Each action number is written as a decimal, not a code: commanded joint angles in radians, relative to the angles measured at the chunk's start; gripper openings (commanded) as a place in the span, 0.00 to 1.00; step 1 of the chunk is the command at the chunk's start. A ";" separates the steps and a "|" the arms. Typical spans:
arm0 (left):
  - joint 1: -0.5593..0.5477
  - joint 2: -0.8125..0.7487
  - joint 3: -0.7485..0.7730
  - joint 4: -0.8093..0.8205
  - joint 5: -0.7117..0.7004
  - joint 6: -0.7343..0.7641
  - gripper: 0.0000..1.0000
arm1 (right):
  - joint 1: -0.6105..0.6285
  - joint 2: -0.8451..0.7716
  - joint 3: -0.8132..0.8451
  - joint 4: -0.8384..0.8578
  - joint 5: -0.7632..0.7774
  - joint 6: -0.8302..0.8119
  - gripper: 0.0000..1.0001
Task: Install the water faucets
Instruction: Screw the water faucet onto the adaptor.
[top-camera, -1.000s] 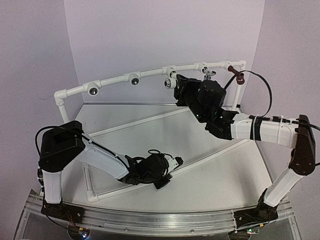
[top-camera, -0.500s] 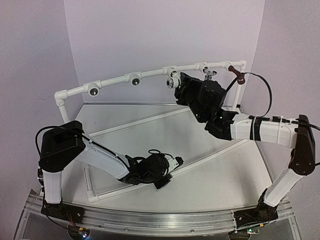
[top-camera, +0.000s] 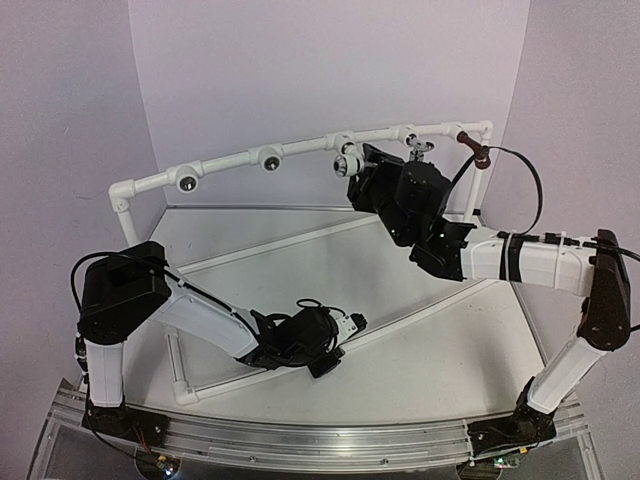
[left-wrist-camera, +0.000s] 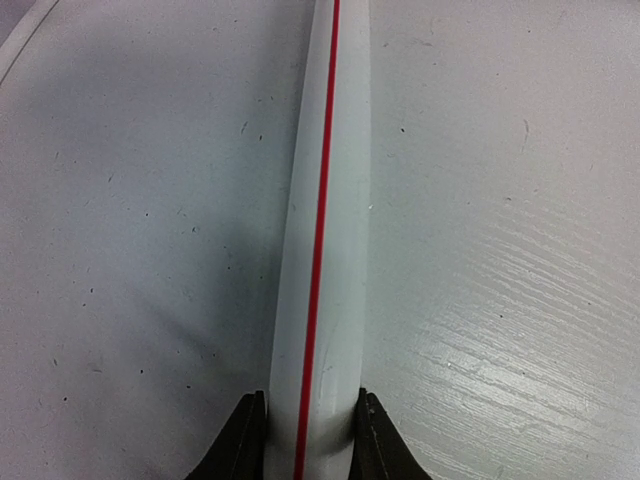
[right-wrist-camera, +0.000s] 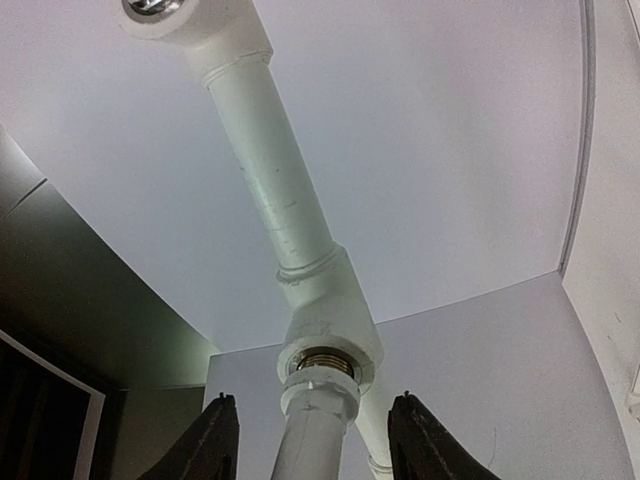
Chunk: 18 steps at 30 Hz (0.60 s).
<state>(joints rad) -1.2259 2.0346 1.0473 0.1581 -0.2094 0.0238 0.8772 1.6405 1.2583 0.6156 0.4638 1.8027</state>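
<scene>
**Top external view.** A white PVC pipe frame (top-camera: 230, 167) is arched over the grey bench (top-camera: 300, 250). Three faucets are set along its upper rail:
- white plastic faucet with grey tip (top-camera: 346, 163), at 12 o'clock
- shiny silver metal faucet (top-camera: 415, 147), at 1 o'clock
- dark red-brown faucet (top-camera: 474, 149), at 2 o'clock

The right pincer (top-camera: 360, 172) is found just beside the white plastic faucet, but its jaw gap is hidden here. The left pincer (top-camera: 350, 322) lies low, at 6 o'clock.

**Left wrist view.** The left pincer is clamped narrow on a white base pipe with a red line (left-wrist-camera: 320, 250). No faucet is shown.

**Right wrist view.** Only here is the gap seen. The fingers (right-wrist-camera: 215, 440) are parted on both sides of the white plastic faucet and touch nothing. The faucet is entered in a white tee socket (right-wrist-camera: 325, 310), with a brassy ring visible at the joint.

**Step judged.** The step is taken to be turning the open pincer to re-grip the faucet and screw it in further. The turn is best made about the faucet's axis, with the jaws evenly spread so the spout is not nudged. The base pipe should be held firm throughout.
</scene>
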 joint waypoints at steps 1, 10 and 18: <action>-0.032 0.162 -0.078 -0.292 0.067 -0.191 0.00 | -0.047 0.013 0.015 0.020 -0.015 -0.023 0.55; -0.032 0.162 -0.082 -0.292 0.068 -0.191 0.00 | -0.044 0.000 0.026 0.031 -0.029 -0.104 0.80; -0.032 0.160 -0.082 -0.290 0.069 -0.191 0.00 | -0.041 -0.031 0.001 0.060 -0.039 -0.183 0.98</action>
<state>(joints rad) -1.2282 2.0350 1.0477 0.1581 -0.2114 0.0185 0.8719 1.6391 1.2570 0.6145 0.4629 1.6963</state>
